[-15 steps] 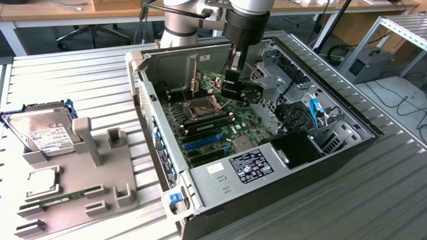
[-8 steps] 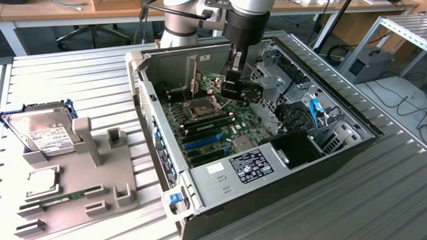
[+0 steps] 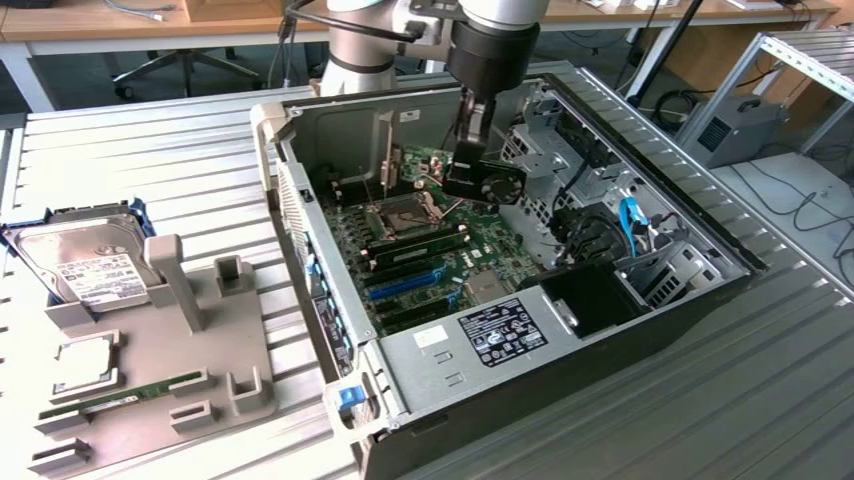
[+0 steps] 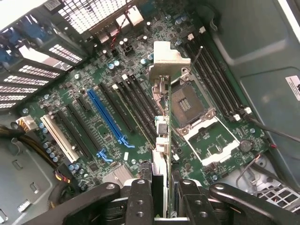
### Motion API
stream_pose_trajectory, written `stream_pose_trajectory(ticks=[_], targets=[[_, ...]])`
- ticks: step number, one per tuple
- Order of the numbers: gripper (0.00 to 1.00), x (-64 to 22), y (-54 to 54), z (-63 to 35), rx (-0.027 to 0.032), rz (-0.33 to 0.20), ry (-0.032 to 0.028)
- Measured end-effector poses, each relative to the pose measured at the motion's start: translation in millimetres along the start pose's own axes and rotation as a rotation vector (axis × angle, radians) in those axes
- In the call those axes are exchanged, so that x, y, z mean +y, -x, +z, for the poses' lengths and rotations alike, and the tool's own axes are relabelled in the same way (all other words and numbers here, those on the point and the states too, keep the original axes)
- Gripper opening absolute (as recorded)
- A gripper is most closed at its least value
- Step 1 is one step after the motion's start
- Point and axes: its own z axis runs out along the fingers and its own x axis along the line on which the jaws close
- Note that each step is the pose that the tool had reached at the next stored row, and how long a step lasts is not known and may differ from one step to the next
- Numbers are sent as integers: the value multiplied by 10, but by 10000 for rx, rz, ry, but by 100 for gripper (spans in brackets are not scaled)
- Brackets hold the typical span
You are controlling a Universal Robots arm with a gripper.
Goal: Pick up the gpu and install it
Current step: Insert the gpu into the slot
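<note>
The fingers (image 4: pixel 159 197) are clamped on the gpu (image 4: pixel 161 136), held edge-on above the motherboard (image 4: pixel 93 93) inside the open computer case (image 3: pixel 694 300), its silver bracket (image 4: pixel 169 58) pointing away from the wrist. In the exterior view, the gpu (image 3: pixel 483 180) hangs at the case's 12 o'clock end, and a hard drive (image 3: pixel 87 265) rests on the table (image 3: pixel 147 160) at 9 o'clock.

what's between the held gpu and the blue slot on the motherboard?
In the wrist view, the gpu, clamped in the gripper, is separated from the blue slot by several long black slots.
</note>
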Motion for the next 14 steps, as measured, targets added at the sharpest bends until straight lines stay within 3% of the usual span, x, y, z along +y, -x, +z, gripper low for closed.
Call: stream_pose_trajectory(ticks=[14], targets=[[26,0,0,6,-12,-919,13]])
